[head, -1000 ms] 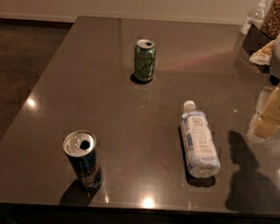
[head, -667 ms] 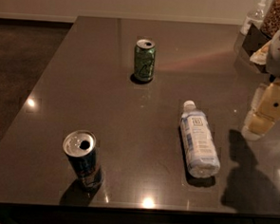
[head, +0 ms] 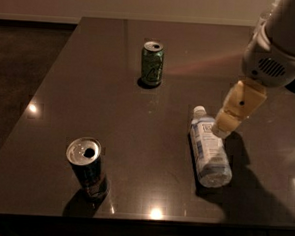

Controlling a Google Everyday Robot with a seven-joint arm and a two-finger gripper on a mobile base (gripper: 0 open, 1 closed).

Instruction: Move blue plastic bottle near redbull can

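Gripper point(head: 221, 128) beside bottle point(head: 209, 153) neck; green can point(head: 152, 64) beyond.

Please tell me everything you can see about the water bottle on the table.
The bottle is small, of clear plastic, with a white cap, a pale blue-and-white label and a ribbed body. It lies on its side on the dark table, cap toward the far edge. The claw hangs close by its neck; contact cannot be judged.
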